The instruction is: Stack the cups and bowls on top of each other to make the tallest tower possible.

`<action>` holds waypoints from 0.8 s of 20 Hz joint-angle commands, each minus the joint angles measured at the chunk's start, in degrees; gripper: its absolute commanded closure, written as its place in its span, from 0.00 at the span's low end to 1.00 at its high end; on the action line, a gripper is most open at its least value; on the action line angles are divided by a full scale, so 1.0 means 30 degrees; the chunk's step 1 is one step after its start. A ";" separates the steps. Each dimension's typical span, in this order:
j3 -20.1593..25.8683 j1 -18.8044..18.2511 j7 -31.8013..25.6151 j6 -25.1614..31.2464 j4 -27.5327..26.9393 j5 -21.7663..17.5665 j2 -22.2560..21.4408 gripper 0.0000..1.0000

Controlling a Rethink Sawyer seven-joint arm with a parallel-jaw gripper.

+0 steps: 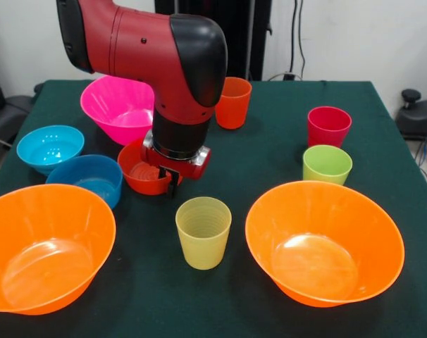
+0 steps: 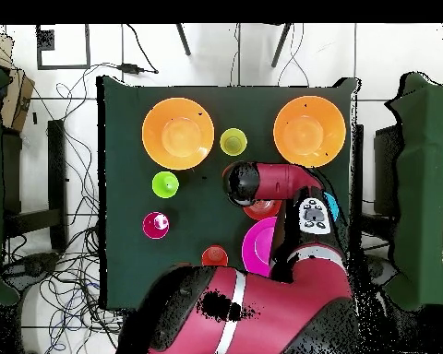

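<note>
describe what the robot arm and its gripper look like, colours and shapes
The arm is a thick, rounded tube in glossy dark red with black joint caps, one of them a large black elbow cover. Its wrist is a black cylinder ending in a red collar with a silvery rim. The gripper below it is small and black. From overhead, one link carries a grey button panel.

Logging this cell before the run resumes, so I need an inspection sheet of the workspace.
Surface: green-covered table, nothing stacked.
Job's things: four cups upright and apart: yellow cup, lime cup, red cup, orange cup. Six bowls upright; two large orange bowls at the near edge.
Clutter: nothing seen.
Grippers: gripper at the small red-orange bowl; state unclear.
Cables: loose cables on the floor.
Surroundings: white wall, chairs.
</note>
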 commanded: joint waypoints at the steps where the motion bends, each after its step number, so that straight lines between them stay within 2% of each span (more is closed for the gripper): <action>1: 0.1352 -0.0575 -0.0014 -0.4080 -0.1172 -0.1818 0.3515 1.00; 8: 0.1093 0.0928 0.2444 -0.4045 -0.1382 -0.0381 0.4098 1.00; 16: 0.1432 0.1442 0.3340 -0.4203 -0.0623 0.0926 0.4071 1.00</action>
